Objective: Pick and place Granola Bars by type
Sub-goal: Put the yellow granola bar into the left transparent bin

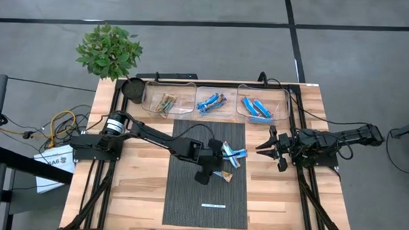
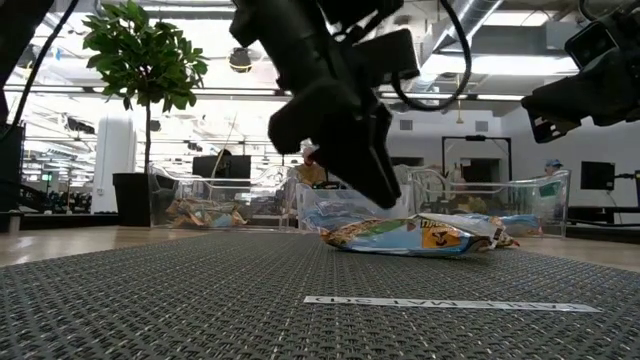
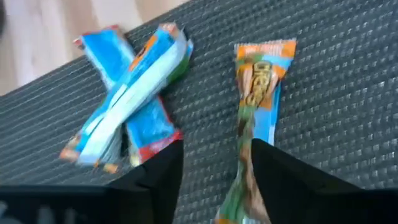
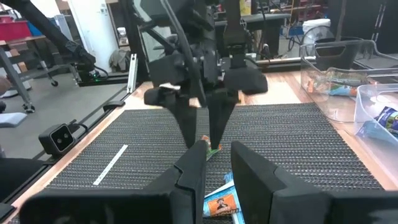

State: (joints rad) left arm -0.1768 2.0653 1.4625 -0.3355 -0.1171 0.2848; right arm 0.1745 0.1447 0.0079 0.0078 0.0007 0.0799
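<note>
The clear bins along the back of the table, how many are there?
3, side by side along the back edge: left bin, middle bin, right bin. Each holds granola bars.

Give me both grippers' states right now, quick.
Left gripper: fingers open above an orange-and-blue granola bar on the mat, not clamped.
Right gripper: empty, parked by the right edge; open or shut cannot be told.

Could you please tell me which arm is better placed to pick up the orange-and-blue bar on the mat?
The left: its gripper is open above the orange-and-blue bar; the right gripper waits beside the mat.
</note>
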